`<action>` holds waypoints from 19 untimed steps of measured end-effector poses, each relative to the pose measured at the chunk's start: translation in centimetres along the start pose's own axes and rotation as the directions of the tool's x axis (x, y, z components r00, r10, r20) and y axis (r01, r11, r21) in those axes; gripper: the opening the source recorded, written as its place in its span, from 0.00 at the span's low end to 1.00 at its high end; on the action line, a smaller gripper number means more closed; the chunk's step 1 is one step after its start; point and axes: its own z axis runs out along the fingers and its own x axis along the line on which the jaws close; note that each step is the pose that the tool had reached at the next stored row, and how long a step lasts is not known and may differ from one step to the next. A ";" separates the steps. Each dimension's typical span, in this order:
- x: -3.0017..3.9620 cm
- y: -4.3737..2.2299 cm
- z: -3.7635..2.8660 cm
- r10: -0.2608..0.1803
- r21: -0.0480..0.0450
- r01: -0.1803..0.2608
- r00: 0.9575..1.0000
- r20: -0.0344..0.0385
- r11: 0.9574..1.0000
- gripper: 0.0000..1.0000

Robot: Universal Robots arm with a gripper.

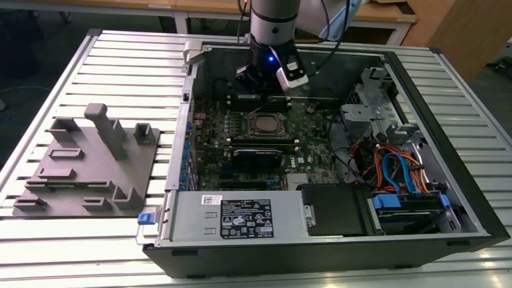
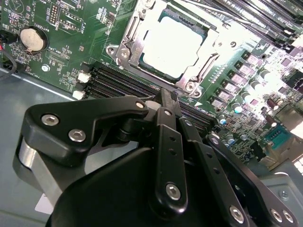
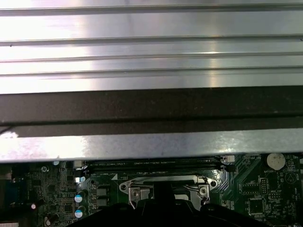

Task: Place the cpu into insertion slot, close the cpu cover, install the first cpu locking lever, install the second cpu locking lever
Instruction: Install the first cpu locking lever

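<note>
CPU: silver-grey square chip (image 2: pixel 173 46) lies flat in the insertion slot (image 2: pixel 142 61), framed by the silvery cpu cover (image 2: pixel 212 49), which appears folded down around it; judged seated, cover closed.
Socket position: on the green motherboard (image 1: pixel 308 135) inside the open computer case (image 1: pixel 448 174), toward the far wall in the exterior view; socket at (image 1: pixel 265 125).
Gripper: black linkage fingers (image 2: pixel 165 142) drawn together to a narrow tip, nothing seen between them; tip (image 2: pixel 166 100) sits just beside the socket's near edge, over the black memory slots (image 2: pixel 118 80).
Key relation: socket lies directly ahead of the fingertip, very near, possibly touching the frame edge; contact cannot be confirmed.
Levers: a thin wire rod (image 2: pixel 222 12) runs along the far side of the socket; whether latched, cannot tell.
Arm: comes down from above at the case's far side (image 1: pixel 272 54).
Writing: a white label (image 1: pixel 246 219) on the power supply carries print, unreadable here; fine board lettering likewise illegible.
Other: coin cell (image 2: pixel 32 39) on the board; grey fixture (image 1: pixel 88 162) on the table at the exterior view's left.
</note>
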 end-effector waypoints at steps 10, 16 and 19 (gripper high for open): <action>0.00 -0.04 0.18 0.001 -0.029 -0.001 1.000 -0.001 1.000 0.10; -0.04 -0.04 0.30 0.000 -0.031 0.000 1.000 -0.001 1.000 0.10; -0.17 -0.03 0.37 0.001 -0.030 -0.001 1.000 -0.002 1.000 0.10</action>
